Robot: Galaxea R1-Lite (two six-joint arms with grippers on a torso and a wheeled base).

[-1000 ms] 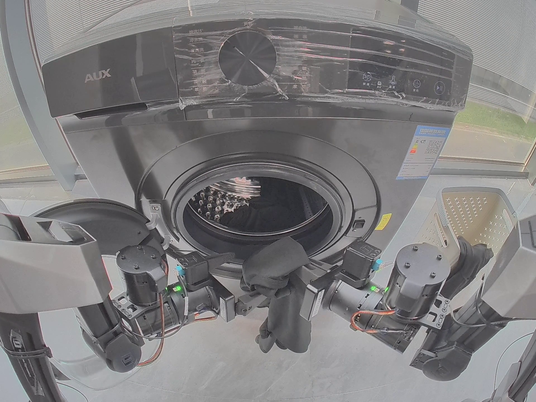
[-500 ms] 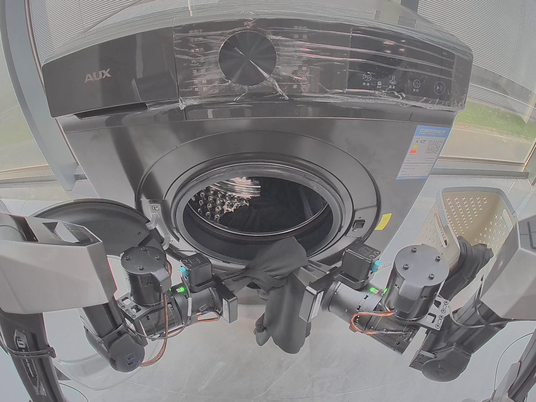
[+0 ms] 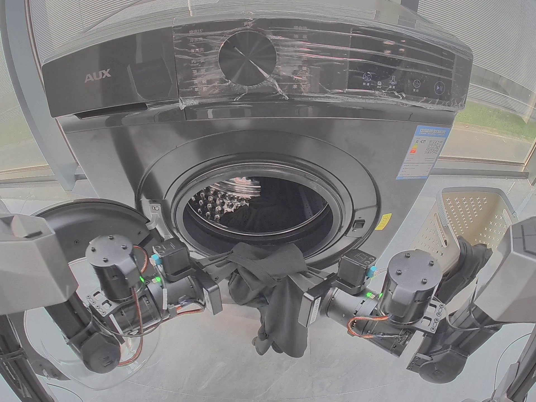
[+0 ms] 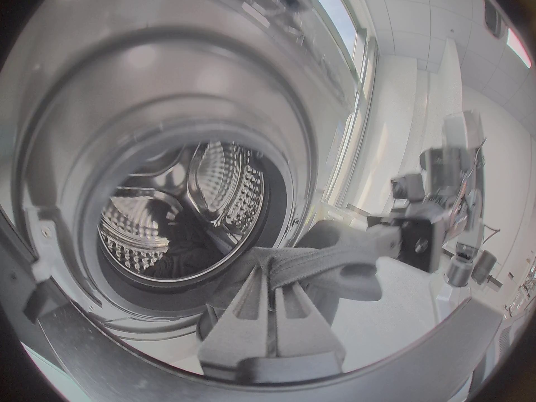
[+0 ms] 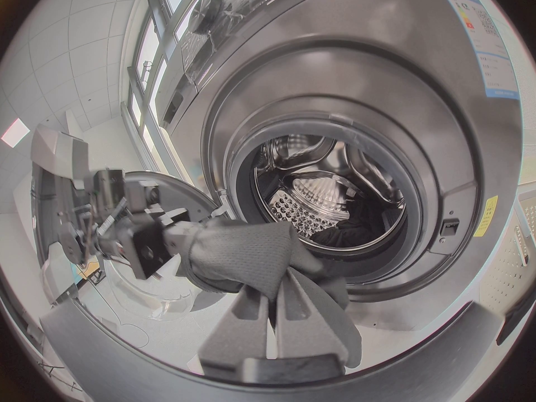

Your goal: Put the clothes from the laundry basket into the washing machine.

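A dark garment (image 3: 271, 286) hangs stretched between both grippers just below the washing machine's round opening (image 3: 257, 210), with one end dangling toward the floor. My left gripper (image 3: 223, 264) is shut on its left end; in the left wrist view the fingers (image 4: 272, 302) pinch a band of the cloth (image 4: 318, 258). My right gripper (image 3: 298, 279) is shut on the other end, and the right wrist view has the cloth (image 5: 245, 252) bunched at the fingertips (image 5: 273, 294). More dark clothing (image 3: 268, 207) lies inside the drum. The laundry basket (image 3: 474, 213) stands at the right.
The machine's door (image 3: 84, 224) is swung open at the lower left, behind my left arm. Another dark garment (image 3: 466, 266) hangs over the basket's front rim. Pale tiled floor (image 3: 223, 358) lies in front of the machine.
My left gripper has closed on the garment and moved slightly up, so the garment is now held between the two grippers. The right gripper has shifted a little lower.
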